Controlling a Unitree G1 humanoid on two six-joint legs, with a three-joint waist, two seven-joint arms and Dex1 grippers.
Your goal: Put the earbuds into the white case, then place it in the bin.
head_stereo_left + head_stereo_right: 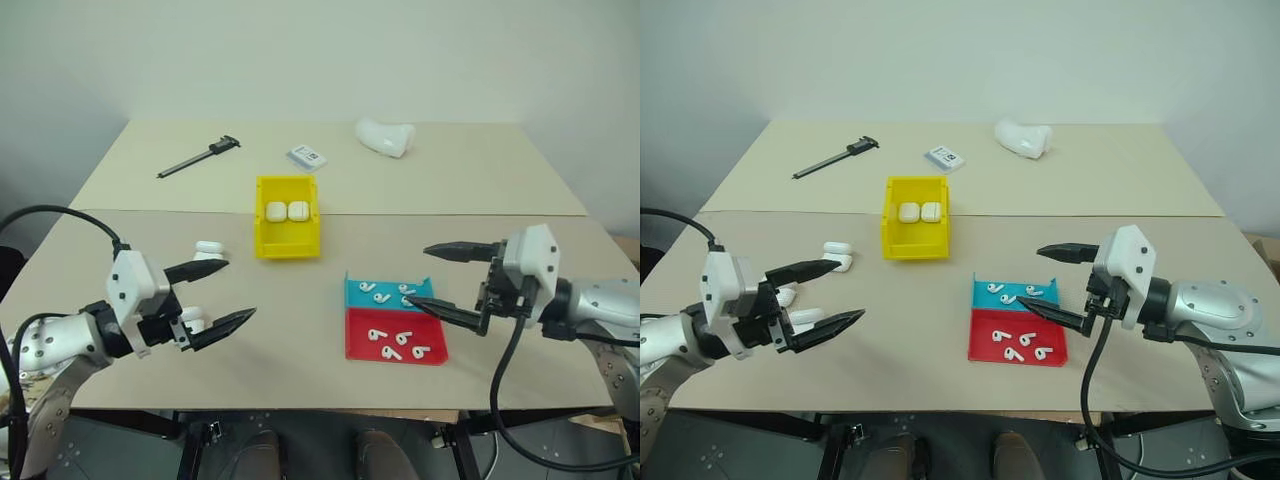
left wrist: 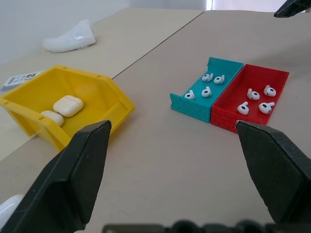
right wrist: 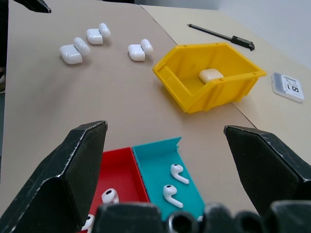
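My right claw [image 1: 446, 281], jaws wide and empty, hangs just right of the earbuds [image 1: 383, 292], nearer them than my left.

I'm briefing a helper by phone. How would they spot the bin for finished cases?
Find the seam across the middle of the beige table. The bin sits on it: bright yellow, open-topped, holding two white cases. The teal tray and red tray nearby are flatter.

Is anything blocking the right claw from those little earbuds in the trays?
Nothing visible. The right gripper hangs open just beside the teal tray and red tray; the earbuds lie uncovered, no object between.
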